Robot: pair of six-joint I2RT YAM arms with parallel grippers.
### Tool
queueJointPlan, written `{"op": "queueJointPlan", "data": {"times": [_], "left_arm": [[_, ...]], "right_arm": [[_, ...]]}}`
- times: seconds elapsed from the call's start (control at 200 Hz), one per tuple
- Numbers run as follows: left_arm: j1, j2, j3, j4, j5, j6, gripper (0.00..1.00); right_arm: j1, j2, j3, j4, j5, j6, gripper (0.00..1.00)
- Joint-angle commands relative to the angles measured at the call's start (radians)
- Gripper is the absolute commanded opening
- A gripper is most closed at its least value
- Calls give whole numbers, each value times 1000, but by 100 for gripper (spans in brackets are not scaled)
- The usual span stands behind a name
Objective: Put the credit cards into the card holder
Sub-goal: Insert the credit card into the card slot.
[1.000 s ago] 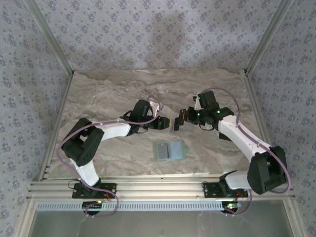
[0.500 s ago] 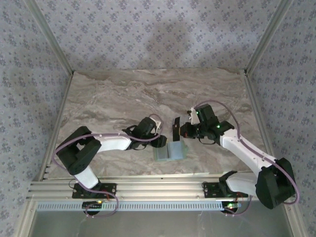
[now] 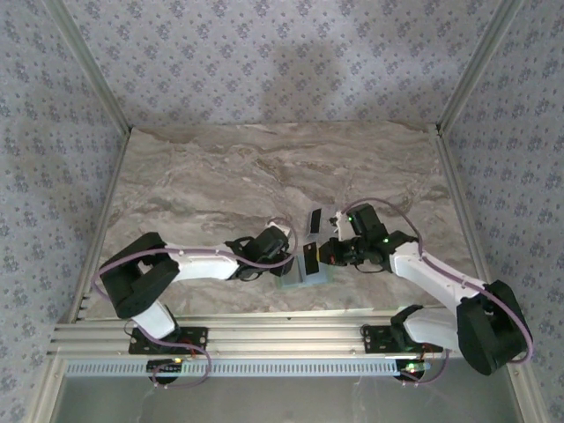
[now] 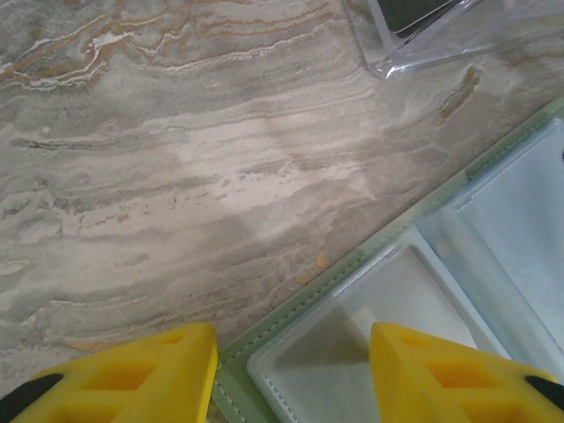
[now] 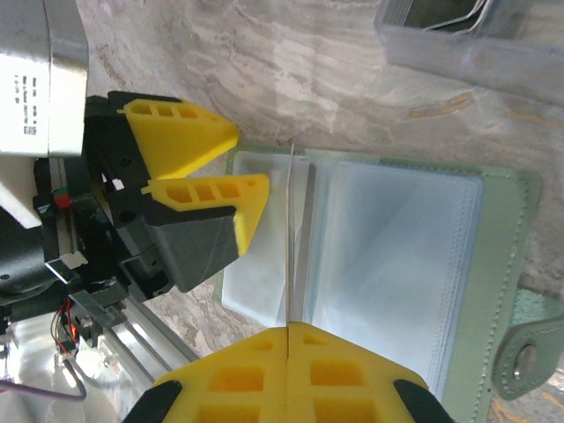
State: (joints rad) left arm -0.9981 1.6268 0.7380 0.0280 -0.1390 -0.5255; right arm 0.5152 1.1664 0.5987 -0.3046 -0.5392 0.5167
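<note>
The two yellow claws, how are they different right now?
The left gripper is open with nothing between its fingers; the right gripper is shut on a credit card. The left gripper straddles the edge of the card holder, with one finger over the table; the right gripper holds its card edge-on above the holder, near its middle fold. Both have yellow fingers, and both are at the card holder.
</note>
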Motion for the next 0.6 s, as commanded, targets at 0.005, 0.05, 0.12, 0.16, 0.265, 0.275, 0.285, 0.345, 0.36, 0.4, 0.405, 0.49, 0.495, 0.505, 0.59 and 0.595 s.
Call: {"op": "queueJointPlan", "data": {"times": [0.005,0.05,0.12,0.16,0.265,0.275,0.285,0.345,0.36,0.4,0.405,0.49,0.495,0.505,0.59,0.595], "left_arm": [[-10,41,14,-51,-56,-19,48],[-11,51,17,-56,-65,-19,47],[-13,62,19,-63,-79,-21,45],[-14,66,17,-63,-80,-23,45],[-15,68,11,-60,-81,-24,44],[-16,68,10,-59,-81,-24,43],[-16,68,9,-60,-81,-24,43],[-16,66,4,-57,-80,-24,43],[-17,65,2,-56,-80,-24,43],[-17,62,-2,-52,-79,-24,43],[-17,62,-3,-51,-79,-24,43],[-17,53,-16,-37,-72,-24,43],[-17,52,-17,-36,-72,-24,43],[-17,52,-19,-34,-69,-24,43],[-17,40,-30,-23,-57,-22,43],[-17,39,-30,-22,-56,-21,43]], "right_arm": [[8,9,-18,21,-35,21,0],[8,16,-24,25,-41,28,0],[6,35,-33,45,-74,39,0],[6,49,-34,50,-85,43,0],[6,78,-41,58,-93,52,0],[6,82,-42,61,-95,53,0],[6,85,-42,64,-98,55,0],[5,101,-52,85,-117,68,0],[5,105,-55,90,-121,69,0],[5,116,-58,97,-127,73,0],[5,117,-59,98,-128,74,0],[4,136,-60,98,-131,75,0],[5,136,-60,98,-131,76,0],[4,139,-60,98,-131,78,0],[3,153,-59,94,-136,79,0],[3,154,-59,93,-136,79,0]]}}
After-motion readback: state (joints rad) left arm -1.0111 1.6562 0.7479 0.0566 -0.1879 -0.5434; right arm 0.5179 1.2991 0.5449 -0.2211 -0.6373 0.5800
